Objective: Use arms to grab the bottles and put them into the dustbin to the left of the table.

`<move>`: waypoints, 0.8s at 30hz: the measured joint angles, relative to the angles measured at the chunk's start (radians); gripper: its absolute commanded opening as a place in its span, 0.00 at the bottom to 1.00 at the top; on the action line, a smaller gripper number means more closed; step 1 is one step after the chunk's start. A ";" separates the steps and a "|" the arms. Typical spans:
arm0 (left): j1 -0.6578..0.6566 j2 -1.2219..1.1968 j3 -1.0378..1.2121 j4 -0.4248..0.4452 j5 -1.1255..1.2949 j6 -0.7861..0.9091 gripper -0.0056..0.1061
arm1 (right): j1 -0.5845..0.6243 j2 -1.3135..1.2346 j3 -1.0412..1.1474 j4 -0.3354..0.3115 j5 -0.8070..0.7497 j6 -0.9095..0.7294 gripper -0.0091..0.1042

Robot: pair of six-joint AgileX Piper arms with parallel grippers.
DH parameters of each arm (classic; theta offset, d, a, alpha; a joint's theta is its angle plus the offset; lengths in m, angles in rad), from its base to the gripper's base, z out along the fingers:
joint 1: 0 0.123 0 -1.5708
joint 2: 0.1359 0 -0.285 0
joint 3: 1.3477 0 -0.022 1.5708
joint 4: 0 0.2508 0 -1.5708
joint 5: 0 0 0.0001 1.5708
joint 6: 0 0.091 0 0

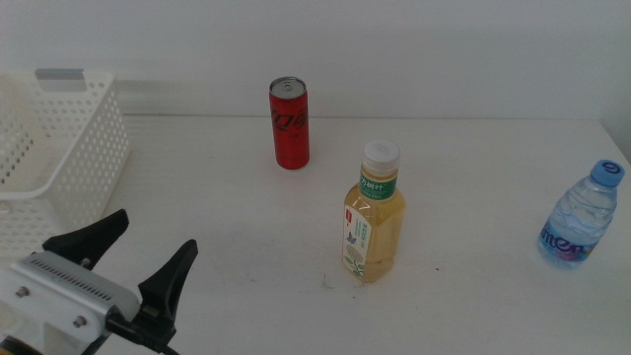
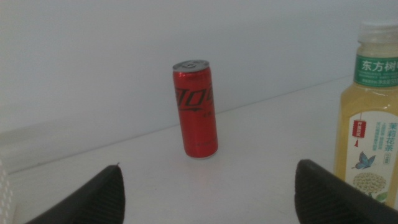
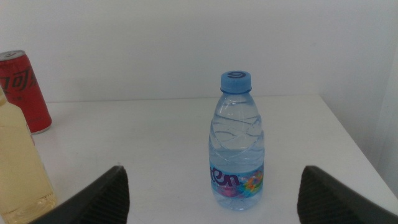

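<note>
A slim red can (image 1: 289, 123) stands upright at the back middle of the table (image 1: 237, 207). A yellow tea bottle (image 1: 374, 213) with a white cap stands nearer the front, right of centre. At the table's right edge a clear water bottle (image 1: 582, 216) with a blue cap stands upright. My left gripper (image 1: 153, 251) is open at the front left, beside the dustbin (image 1: 59, 148), holding nothing. From its wrist I see the red can (image 2: 196, 109) ahead, between the jaws, and the tea bottle (image 2: 372, 112) off to one side. My right gripper (image 3: 211, 190) is open, facing the water bottle (image 3: 236, 143).
The white perforated dustbin sits at the left side of the table with a grey tab on its rim. A white wall rises behind the table. The right wrist view also catches the red can (image 3: 23, 90) and tea bottle (image 3: 18, 162) at one side.
</note>
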 measured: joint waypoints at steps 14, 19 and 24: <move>-0.001 0.052 0.000 -0.032 -0.073 0.010 0.89 | 0.000 0.000 0.000 0.000 0.000 0.000 0.89; -0.001 0.054 -0.054 -0.032 0.019 -0.025 0.89 | 0.000 0.000 0.000 0.000 0.000 0.000 0.89; -0.001 0.104 -0.213 -0.015 0.192 -0.045 0.89 | 0.000 0.000 0.000 0.000 0.000 0.000 0.89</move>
